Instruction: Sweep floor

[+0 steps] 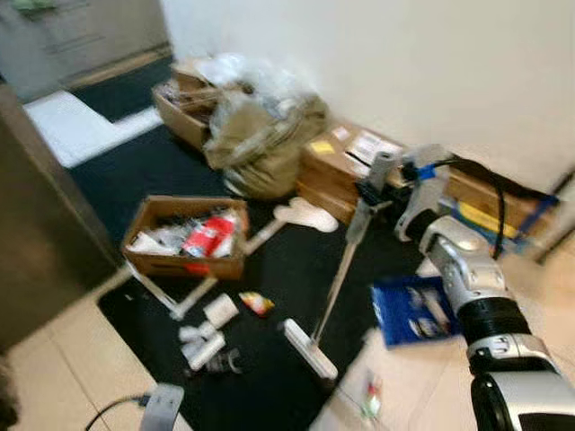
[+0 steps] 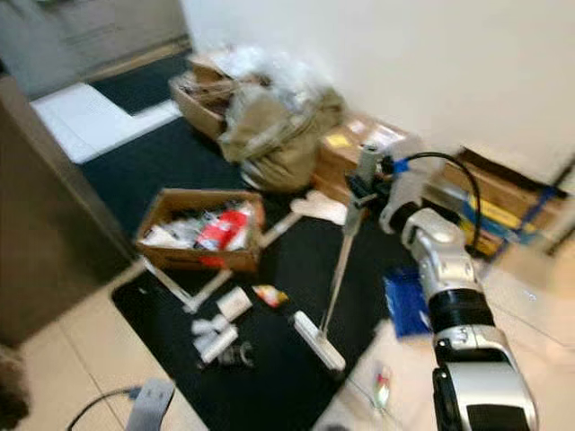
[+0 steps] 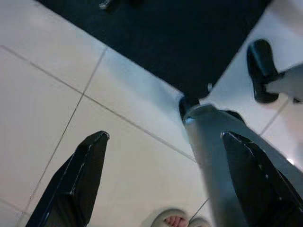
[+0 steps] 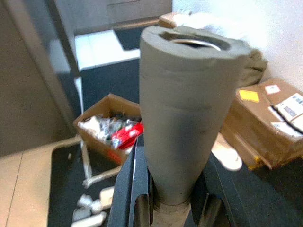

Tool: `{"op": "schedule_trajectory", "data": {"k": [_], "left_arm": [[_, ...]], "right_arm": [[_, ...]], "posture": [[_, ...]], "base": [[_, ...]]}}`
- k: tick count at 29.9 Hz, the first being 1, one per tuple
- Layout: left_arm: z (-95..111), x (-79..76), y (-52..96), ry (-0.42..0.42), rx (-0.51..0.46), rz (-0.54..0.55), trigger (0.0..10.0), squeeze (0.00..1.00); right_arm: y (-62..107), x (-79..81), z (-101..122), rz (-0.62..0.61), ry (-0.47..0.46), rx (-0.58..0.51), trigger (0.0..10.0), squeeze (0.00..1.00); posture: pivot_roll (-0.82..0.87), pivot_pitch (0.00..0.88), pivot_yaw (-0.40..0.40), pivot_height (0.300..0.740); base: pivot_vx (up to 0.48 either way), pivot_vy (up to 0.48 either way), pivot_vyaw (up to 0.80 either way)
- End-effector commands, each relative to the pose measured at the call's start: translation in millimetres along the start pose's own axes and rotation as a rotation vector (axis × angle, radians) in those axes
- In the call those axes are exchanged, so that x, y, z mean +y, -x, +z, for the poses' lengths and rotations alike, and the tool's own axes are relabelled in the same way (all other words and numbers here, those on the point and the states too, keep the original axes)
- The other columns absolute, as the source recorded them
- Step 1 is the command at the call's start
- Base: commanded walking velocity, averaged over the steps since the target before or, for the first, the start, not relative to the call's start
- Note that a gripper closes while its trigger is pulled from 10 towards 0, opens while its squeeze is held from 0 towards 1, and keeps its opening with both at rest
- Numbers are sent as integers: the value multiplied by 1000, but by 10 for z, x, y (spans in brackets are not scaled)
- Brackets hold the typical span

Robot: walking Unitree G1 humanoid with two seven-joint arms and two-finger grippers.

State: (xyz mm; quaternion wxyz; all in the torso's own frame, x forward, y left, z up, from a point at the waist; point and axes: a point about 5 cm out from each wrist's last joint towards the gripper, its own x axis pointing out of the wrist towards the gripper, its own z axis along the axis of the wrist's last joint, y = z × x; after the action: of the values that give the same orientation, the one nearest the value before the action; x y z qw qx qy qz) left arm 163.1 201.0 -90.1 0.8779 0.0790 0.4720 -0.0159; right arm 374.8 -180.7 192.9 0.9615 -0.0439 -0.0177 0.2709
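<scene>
While my right gripper [image 1: 375, 190] has its fingers clamped on the broom [image 1: 334, 289] handle's grey foam grip, head resting on the black mat [image 1: 269, 377], and my left gripper [image 3: 165, 184] hangs spread and empty, wrappers [image 1: 208, 337] lie unswept, so I'd say barely begun.

grey foam-padded broom handle [image 4: 182, 118]: matt, slightly rough. thin metal broom shaft [image 1: 334, 287]: smooth, dull sheen. black floor mat [image 1: 269, 359]: matt, cloth-like. pale floor tiles [image 3: 42, 118]: glossy, smooth. open brown cardboard box [image 1: 184, 238]: matt paper board. silver right arm [image 1: 476, 287]: polished shell.
</scene>
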Motion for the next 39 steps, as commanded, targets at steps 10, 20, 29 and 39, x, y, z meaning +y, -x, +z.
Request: {"op": "schedule_trajectory", "data": {"k": [10,20,29,39], "left_arm": [[-62,-1,13,22,13,10,10000,0],[31,-50,-11,20,-5,-8,10000,0],[63,-25,-16,24,-12,1,10000,0],[10,-50,-7,12,0,-4,10000,0]], "right_arm": [[15,-105,142,31,79,10,10000,0],[-10,74,153,209,115,-1,10000,0],[-35,208,136,370,101,-11,10000,0],[-69,735,-161,714,171,71,10000,0]], "posture": [[-115,98,2,740],[-111,95,10,740],[-99,97,0,740],[-91,80,-10,740]], "base": [[0,0,-800],[0,-144,-160],[0,-463,0],[0,-33,0]]}}
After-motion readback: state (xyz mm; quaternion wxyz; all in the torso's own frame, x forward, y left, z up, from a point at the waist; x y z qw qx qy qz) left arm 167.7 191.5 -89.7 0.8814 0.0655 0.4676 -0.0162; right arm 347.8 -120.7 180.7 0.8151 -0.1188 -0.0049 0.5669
